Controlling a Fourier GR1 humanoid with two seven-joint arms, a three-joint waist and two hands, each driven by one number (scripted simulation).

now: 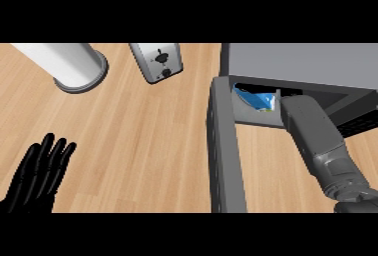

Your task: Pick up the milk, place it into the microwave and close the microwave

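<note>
while the left hand (38,175) is resting spread, fingers straight, at the desk's (148,130) lower left holding nothing, the right forearm (317,140) is reaching into the open microwave (295,62). its hand is hidden inside, so its fingers cannot be judged. the blue-and-white milk (257,101) is sitting within the cavity, partly hidden, beside the open door (225,150).
</note>
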